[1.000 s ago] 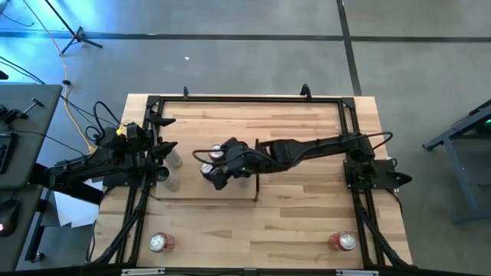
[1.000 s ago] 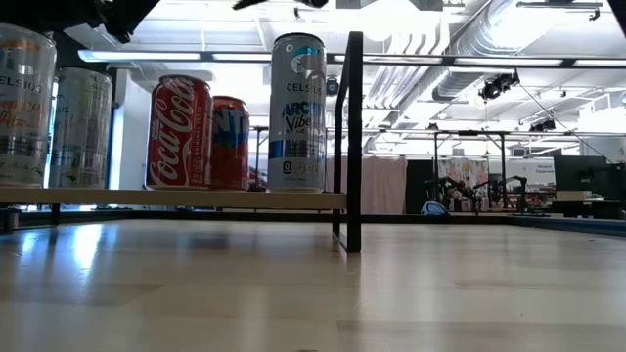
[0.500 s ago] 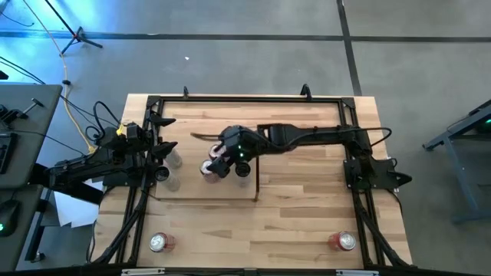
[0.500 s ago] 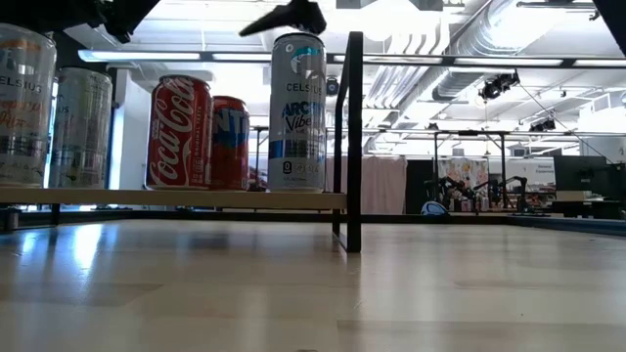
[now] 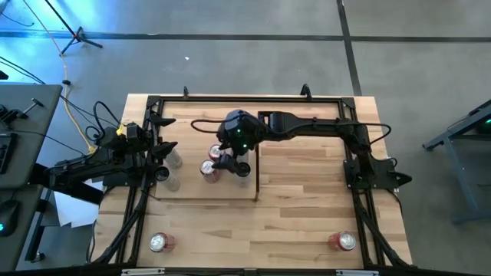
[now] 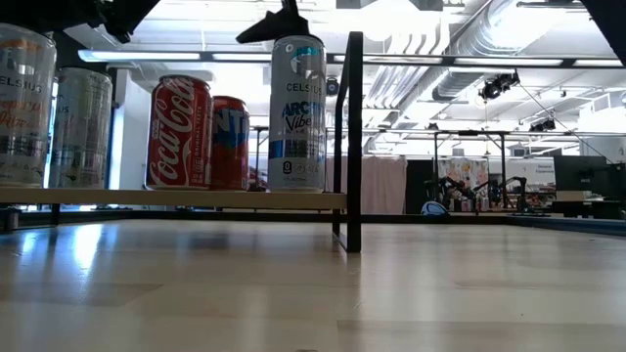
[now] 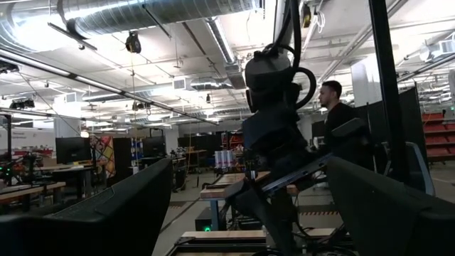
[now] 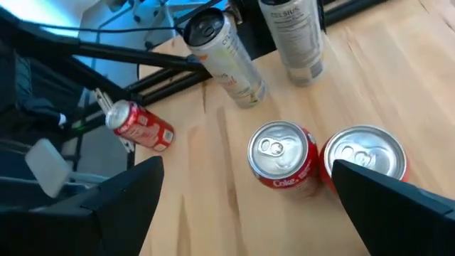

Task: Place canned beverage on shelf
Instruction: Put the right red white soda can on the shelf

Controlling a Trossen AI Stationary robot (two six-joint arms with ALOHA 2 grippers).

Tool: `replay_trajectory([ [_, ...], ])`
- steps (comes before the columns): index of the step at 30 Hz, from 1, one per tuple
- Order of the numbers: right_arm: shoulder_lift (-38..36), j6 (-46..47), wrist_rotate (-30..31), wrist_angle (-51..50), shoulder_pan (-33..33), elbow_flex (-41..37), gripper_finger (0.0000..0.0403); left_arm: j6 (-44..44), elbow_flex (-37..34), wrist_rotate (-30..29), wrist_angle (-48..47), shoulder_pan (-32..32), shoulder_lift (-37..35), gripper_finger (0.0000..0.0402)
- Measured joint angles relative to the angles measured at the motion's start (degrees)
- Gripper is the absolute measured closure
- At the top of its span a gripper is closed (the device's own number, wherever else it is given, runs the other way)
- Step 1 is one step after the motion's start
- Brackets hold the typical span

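As I pull back from the shelf (image 5: 205, 190), my right gripper (image 8: 247, 167) has shifted toward 12 o'clock on the overhead view. A second ago it sat right over the middle cluster of cans; now those cans lie uncovered. My fingers are spread wide and hold nothing, with two Cokes (image 8: 283, 156) showing on the wood between them.

From table height nothing has stirred: the tall Celsius can (image 6: 297, 112) stands upright on the shelf just beside the strip (image 6: 353, 137), with one fingertip of mine hanging above its lid, apart from it. I judge this placement done, and my withdrawal has not knocked anything.

Taking my wrist as the dial's centre overhead, the Celsius can sits at about 6 o'clock, near me, and the Cokes at about 7 o'clock. Two more red cans (image 5: 158, 242) wait off the shelf at the table's front edge, far out at 7 and 5 o'clock; one of them is probably my next pick.

My left gripper (image 5: 163, 150) waits at the shelf's 9 o'clock end, jaws apart and empty.
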Motion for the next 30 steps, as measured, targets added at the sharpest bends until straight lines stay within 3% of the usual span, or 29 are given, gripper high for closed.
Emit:
replay_trajectory([
  [4,0.2,-0.8,-0.1,1.0,1.1,0.0,0.0009,0.0,0.0,0.0,0.0,0.0,0.0,0.0055],
  [11,1.5,-0.9,-1.7,11.3,4.0,0.0,0.0009,0.0,0.0,0.0,0.0,0.0,0.0,0.0055],
  [18,5.0,-13.6,-0.7,27.6,8.1,0.0,0.0009,0.0,0.0,-0.1,-0.2,0.0,0.0,0.0055],
  [25,7.9,-10.3,1.9,29.0,8.7,0.0,0.0009,0.0,0.0,0.0,-1.3,0.0,0.0,0.0055],
  [30,12.0,-7.9,-2.1,39.5,8.5,0.0,0.0009,0.0,0.0,0.0,-1.3,0.0,0.0,0.0055],
])
